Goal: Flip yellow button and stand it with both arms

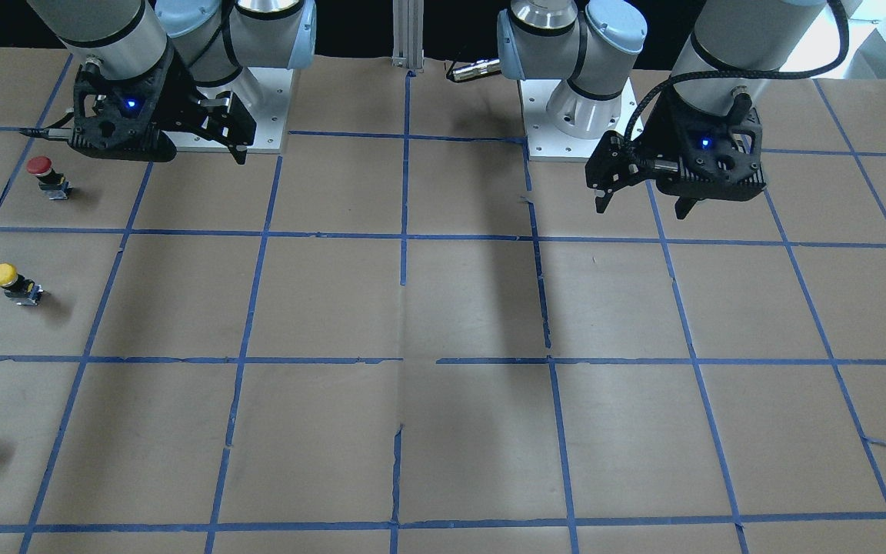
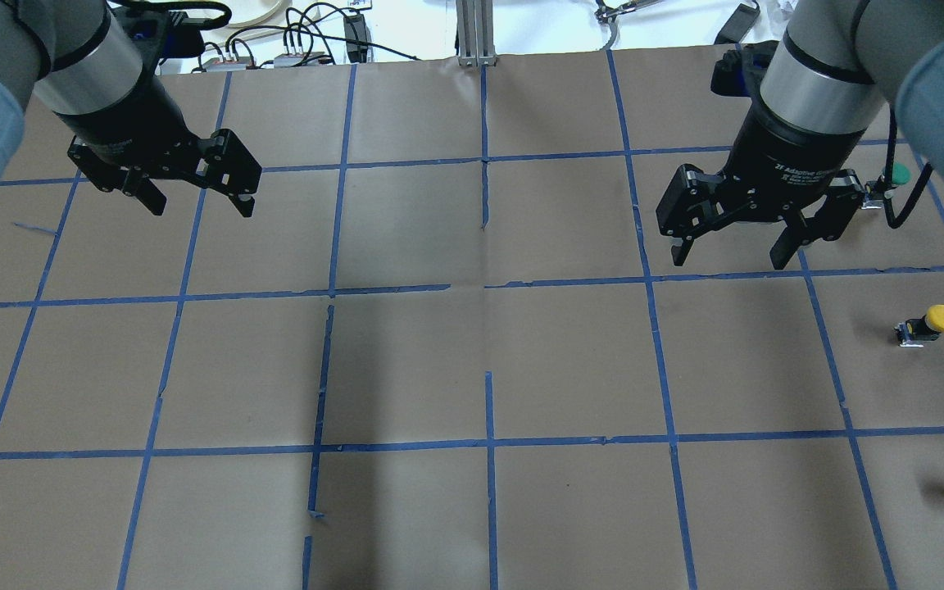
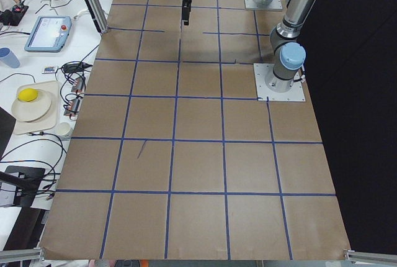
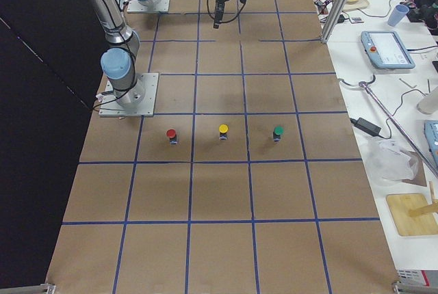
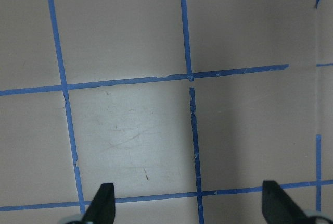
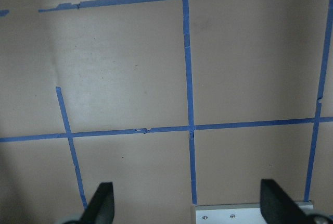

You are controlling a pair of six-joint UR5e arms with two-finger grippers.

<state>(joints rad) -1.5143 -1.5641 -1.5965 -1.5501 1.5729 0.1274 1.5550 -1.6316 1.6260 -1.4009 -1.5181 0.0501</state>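
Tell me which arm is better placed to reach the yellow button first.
Right. The yellow button sits far out on the robot's right side, much nearer the open right gripper; the open left gripper hangs over the opposite side.

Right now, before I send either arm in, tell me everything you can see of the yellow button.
The yellow button is small: a round, smooth yellow mushroom cap on a boxy black body with silvery metal at its base. It seems to stand upright, cap on top, resting on the brown paper-covered table, on the robot's right side. Only the table touches it; the open right gripper hangs apart from it.
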